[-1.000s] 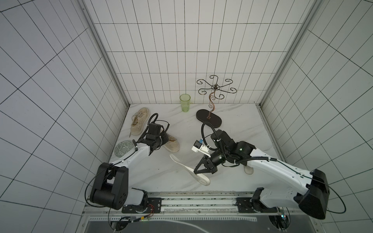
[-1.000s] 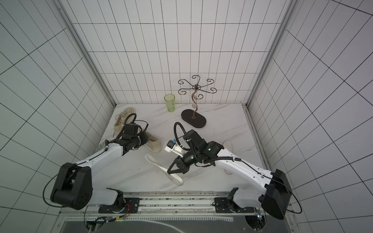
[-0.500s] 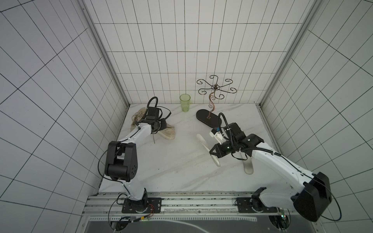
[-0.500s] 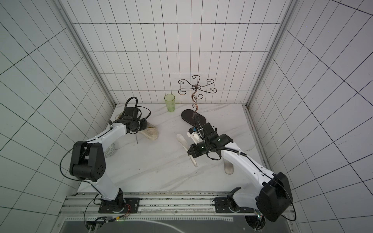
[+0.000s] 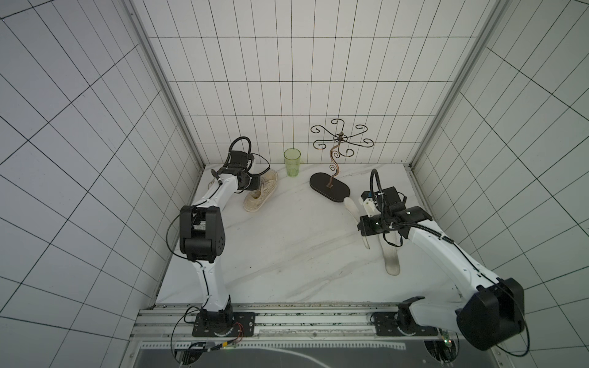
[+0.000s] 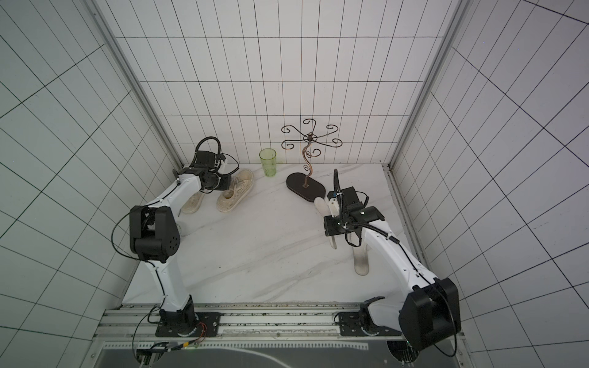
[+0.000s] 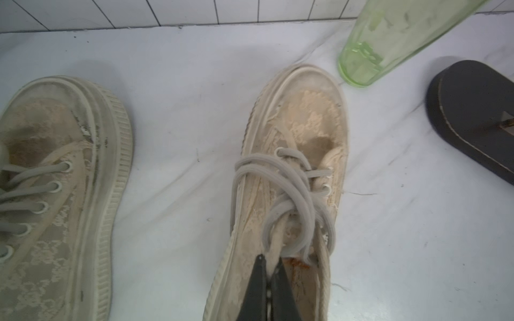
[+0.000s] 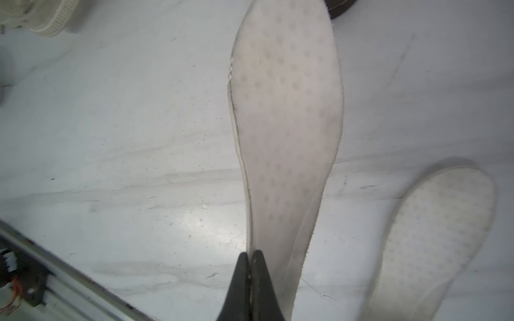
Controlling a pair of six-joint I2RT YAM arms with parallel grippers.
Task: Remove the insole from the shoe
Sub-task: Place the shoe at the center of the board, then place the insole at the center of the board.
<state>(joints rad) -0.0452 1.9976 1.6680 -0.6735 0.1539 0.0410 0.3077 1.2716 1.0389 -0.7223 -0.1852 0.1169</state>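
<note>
Marble table (image 5: 287, 255) bears shoe (image 5: 259, 196); right pincer (image 8: 251, 254) clamps dotted insole (image 8: 286, 111).

The left arm (image 5: 220, 191) has white moulded link shells joined by black rounded joint housings (image 5: 200, 235); the large housing midway from the hand bears a cluster of small round holes. The right arm (image 5: 446, 255) has the same finish, with a large black housing (image 5: 487, 312) at the end far from the hand. A black corrugated hose (image 5: 239, 141) loops just behind each hand, and thin black cables (image 5: 170, 235) run along the white links. Behind the right hand sits a white bracket (image 5: 369, 204) with a blue insert. The left gripper (image 7: 270, 259) and the right gripper (image 8: 250, 254) have matte black fingers tapering to narrow tips. Far from the hand, each arm ends on a black base plate (image 5: 223, 325); red and orange wires (image 5: 239, 329) exit the left one.
</note>
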